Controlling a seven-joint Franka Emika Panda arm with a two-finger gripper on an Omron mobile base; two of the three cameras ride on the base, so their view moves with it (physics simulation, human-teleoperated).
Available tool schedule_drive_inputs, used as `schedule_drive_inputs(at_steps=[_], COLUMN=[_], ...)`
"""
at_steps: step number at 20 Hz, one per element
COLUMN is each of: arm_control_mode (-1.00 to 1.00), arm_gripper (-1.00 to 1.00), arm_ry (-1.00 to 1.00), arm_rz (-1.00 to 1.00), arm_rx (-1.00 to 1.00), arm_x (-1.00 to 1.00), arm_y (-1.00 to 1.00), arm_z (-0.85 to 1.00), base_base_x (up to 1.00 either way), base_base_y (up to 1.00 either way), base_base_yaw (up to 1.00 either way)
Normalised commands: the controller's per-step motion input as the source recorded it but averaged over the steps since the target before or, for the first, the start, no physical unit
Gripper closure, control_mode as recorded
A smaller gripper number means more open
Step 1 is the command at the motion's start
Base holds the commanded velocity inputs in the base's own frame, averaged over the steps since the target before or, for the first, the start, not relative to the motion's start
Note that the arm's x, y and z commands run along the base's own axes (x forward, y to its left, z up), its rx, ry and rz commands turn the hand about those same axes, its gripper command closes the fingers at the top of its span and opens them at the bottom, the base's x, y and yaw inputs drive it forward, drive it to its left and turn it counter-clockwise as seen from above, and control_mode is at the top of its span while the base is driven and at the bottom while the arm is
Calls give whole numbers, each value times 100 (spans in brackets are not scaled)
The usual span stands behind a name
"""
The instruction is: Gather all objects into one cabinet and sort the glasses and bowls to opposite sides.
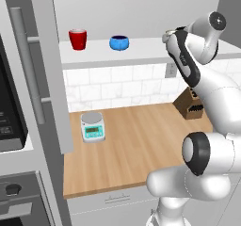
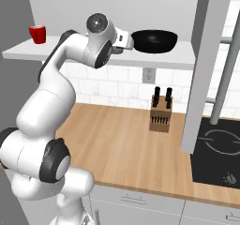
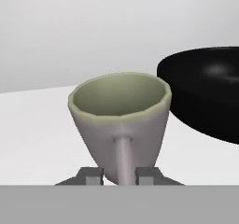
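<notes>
Your gripper (image 3: 119, 175) sits at the grey-olive mug (image 3: 120, 125) on the white shelf (image 1: 141, 51), with the two finger tips (image 3: 91, 175) drawn in on either side of the mug's thin handle (image 3: 123, 157). They look closed on it, or all but closed; you cannot see whether the pads truly bear on the handle.

The mug stands upright, just beside the wide black bowl (image 2: 154, 40) and, as far as the hand view shows, not touching it. Further along the same shelf stand the red cup (image 1: 77, 39) and the small blue bowl (image 1: 119, 42), well apart from the mug.

Treat the mug as stiff, light and probably breakable, with a smooth glazed look that suggests it may slip. The handle is a narrow hold set off to one side of the body, so expect the cup to want to swing or tilt round the fingers once it leaves the shelf. Lift gently and keep it level. Mind the bowl's rim close by: a sideways swing could knock it. If the handle feels loose, pinching the rim wall would likely be steadier.
</notes>
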Motion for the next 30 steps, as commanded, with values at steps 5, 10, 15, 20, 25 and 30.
schedule_drive_inputs(at_steps=[5,10,15,20,25,30], arm_control_mode=[-100,-100,-100,-100,-100,-100], arm_gripper=[100,100,100,100,100,100], arm_ry=[0,0,0,0,2,6], arm_rz=[0,0,6,20,15,11], arm_rx=[0,0,0,-1,-2,-3], arm_x=[0,0,-31,-65,-46,-24], arm_y=[0,0,8,30,59,79], arm_z=[0,0,0,0,5,2], base_base_x=[0,0,0,0,0,0], base_base_y=[0,0,0,0,0,0], base_base_yaw=[0,0,0,0,0,0])
